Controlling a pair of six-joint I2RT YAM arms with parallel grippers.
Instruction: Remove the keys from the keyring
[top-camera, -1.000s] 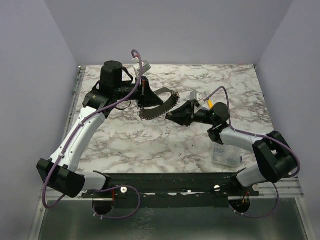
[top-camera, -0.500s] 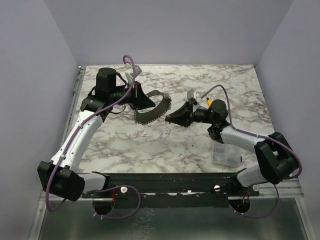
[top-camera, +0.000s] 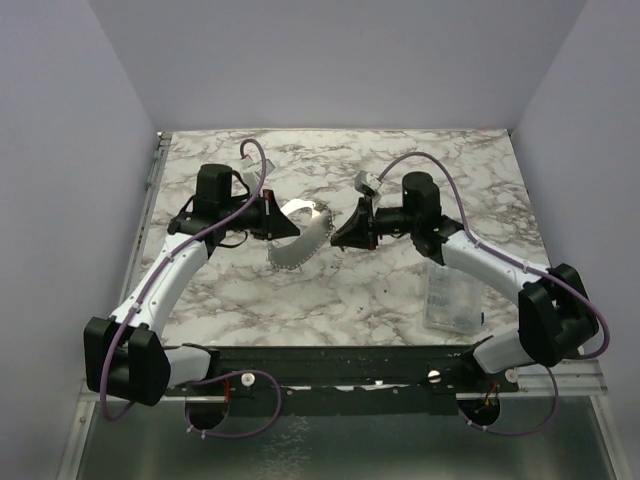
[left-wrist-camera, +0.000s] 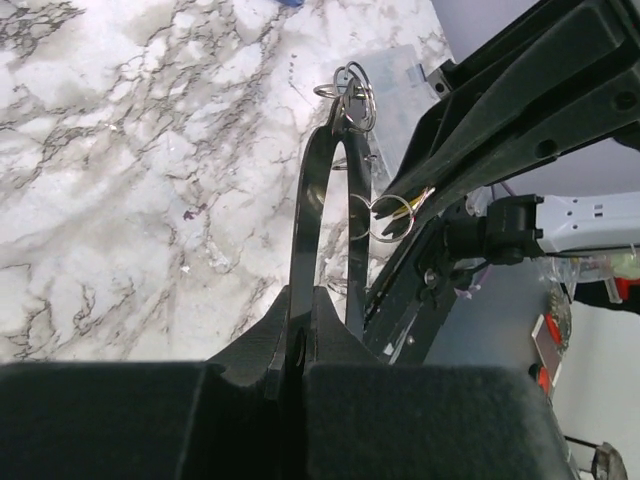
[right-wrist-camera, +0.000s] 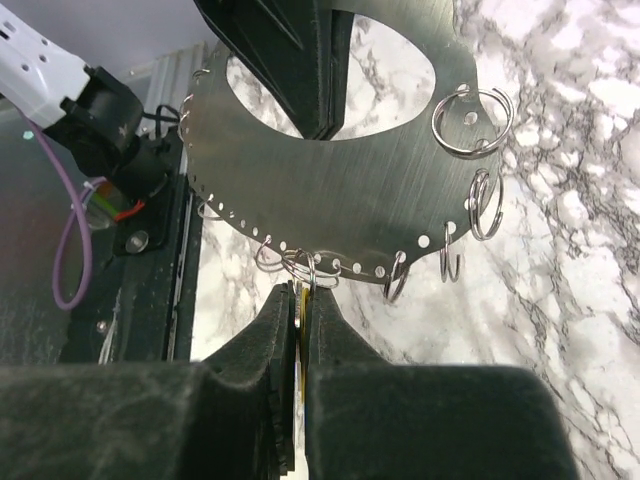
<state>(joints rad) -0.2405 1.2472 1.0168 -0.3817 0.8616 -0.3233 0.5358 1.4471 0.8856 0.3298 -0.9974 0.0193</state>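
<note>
Top external view: task status is incomplete, with no key detached. The left arm reaches forward and inward over the marble table (top-camera: 400, 170), forearm roughly level. The left gripper (top-camera: 270, 222) is clamped tight on the upper edge of the keyring (right-wrist-camera: 330, 195), holding it up off the table.

The keyring is a flat grey metal hoop with a large opening and a perforated rim. It sits between the two grippers, near the table's centre. Small split rings (right-wrist-camera: 470, 120) hang from several rim holes, and those visible to the right carry nothing.

In the right wrist view, one golden key (right-wrist-camera: 300, 340) is not yet free: it hangs from rings at the lower rim. The right gripper (top-camera: 345, 235) is closed on this key. The right arm bends inward from its base, wrist pointing left at the keyring. Judged remaining: work the key off its ring. No other keys can be made out.
</note>
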